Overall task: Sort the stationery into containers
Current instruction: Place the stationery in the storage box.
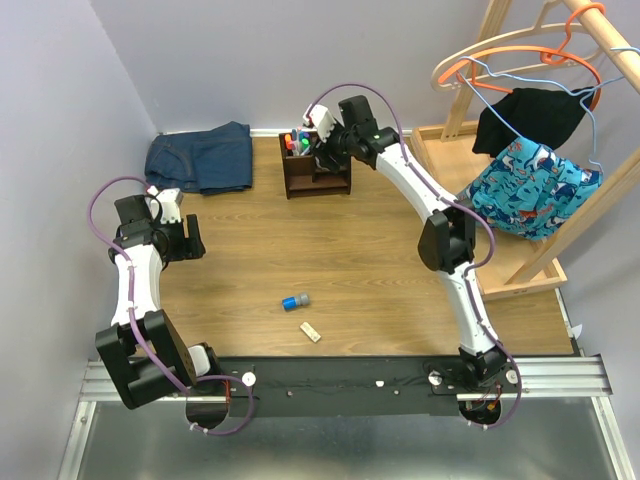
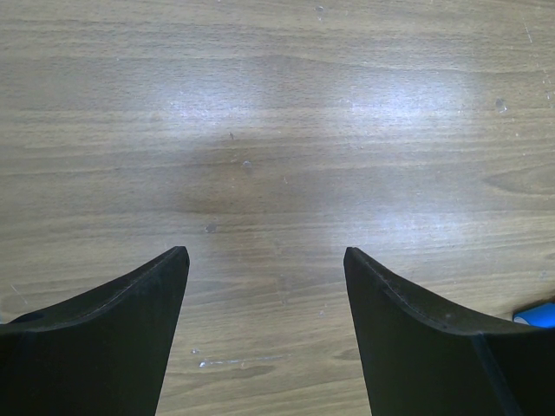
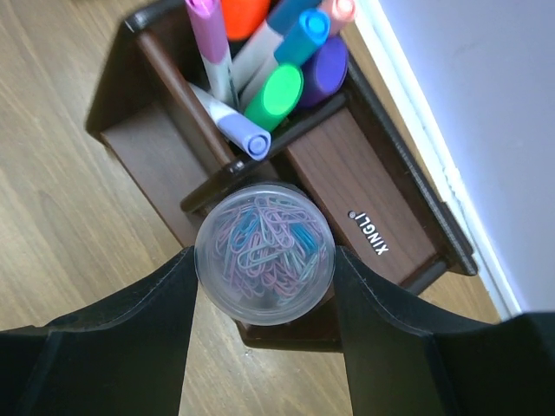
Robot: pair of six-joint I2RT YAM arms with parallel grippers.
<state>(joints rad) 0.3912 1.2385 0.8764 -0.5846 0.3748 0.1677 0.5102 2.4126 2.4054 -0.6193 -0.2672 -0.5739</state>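
Observation:
My right gripper [image 3: 264,260] is shut on the small clear round tub [image 3: 264,253], which is full of pastel paper clips. It is held over the near corner of the dark brown organiser [image 3: 364,186] [image 1: 316,172], beside the low shelf; I cannot tell whether it touches. The tall pen section holds several markers [image 3: 227,61] and a green highlighter [image 3: 279,91]. The short blue-grey cylinder [image 1: 295,300] and the small beige block [image 1: 310,331] lie on the table near the front. My left gripper [image 2: 266,256] [image 1: 192,240] is open over bare wood at the left, and a blue tip [image 2: 538,314] shows at its right edge.
Folded jeans [image 1: 200,158] lie at the back left corner. A wooden clothes rack [image 1: 530,250] with hangers, a black garment and a blue patterned cloth [image 1: 530,185] stands at the right. The wall and its white skirting [image 3: 425,130] run close behind the organiser.

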